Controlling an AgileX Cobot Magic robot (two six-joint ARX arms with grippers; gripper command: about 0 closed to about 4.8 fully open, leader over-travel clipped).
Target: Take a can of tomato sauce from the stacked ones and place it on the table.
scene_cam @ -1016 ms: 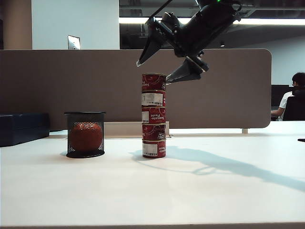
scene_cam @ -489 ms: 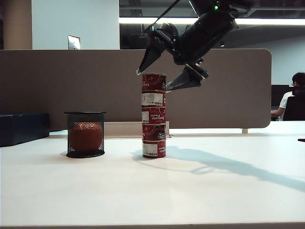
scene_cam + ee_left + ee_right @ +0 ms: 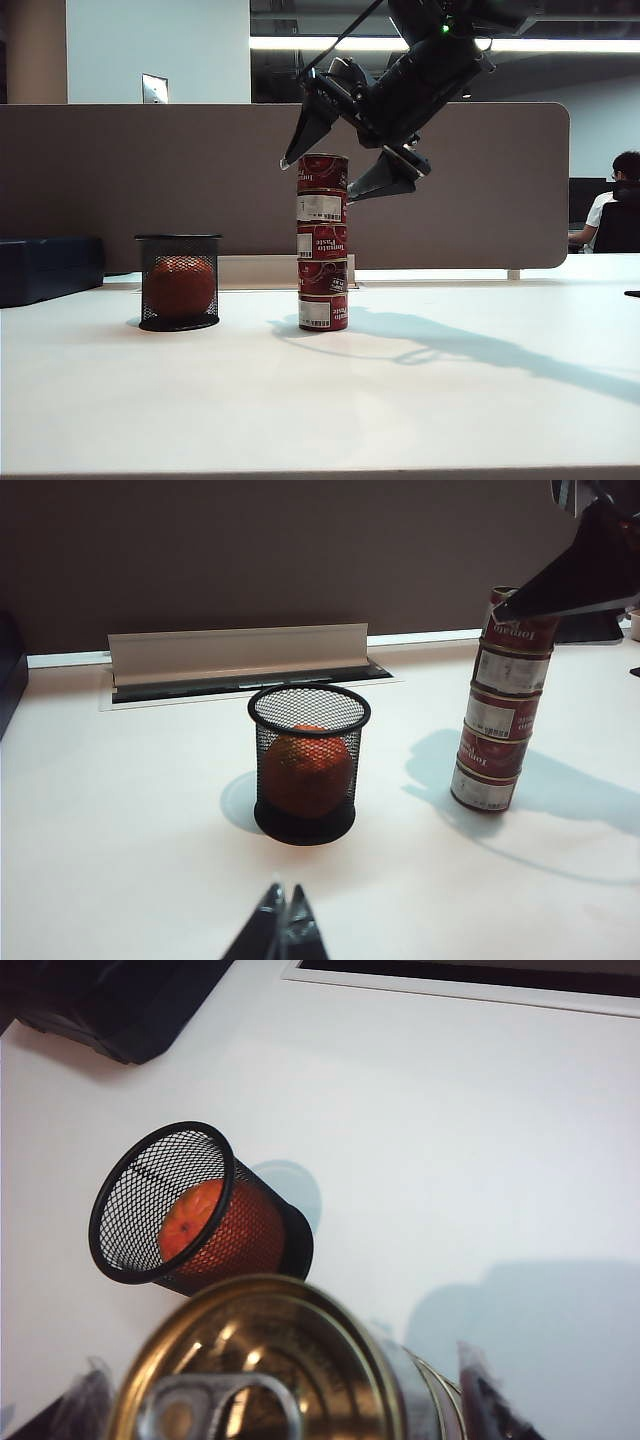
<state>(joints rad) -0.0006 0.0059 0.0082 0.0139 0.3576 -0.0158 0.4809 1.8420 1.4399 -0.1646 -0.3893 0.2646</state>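
I work in an open-plan office. My tabletop [image 3: 320,400] is a wide, smooth white desk, and along its far edge stands a grey-brown partition panel [image 3: 150,180] with a rounded corner, the kind that divides desks. At its foot a pale cable tray [image 3: 238,645] sits over a slot in the tabletop. Beyond the partition a person [image 3: 612,205] with dark hair and a white shirt sits in a dark chair at another desk. Overhead runs a long strip light [image 3: 290,43] under an exposed dark ceiling. A black mesh desk cup [image 3: 179,281], like a pen holder, stands on my tabletop, and a dark blue case [image 3: 50,268] lies at the left.
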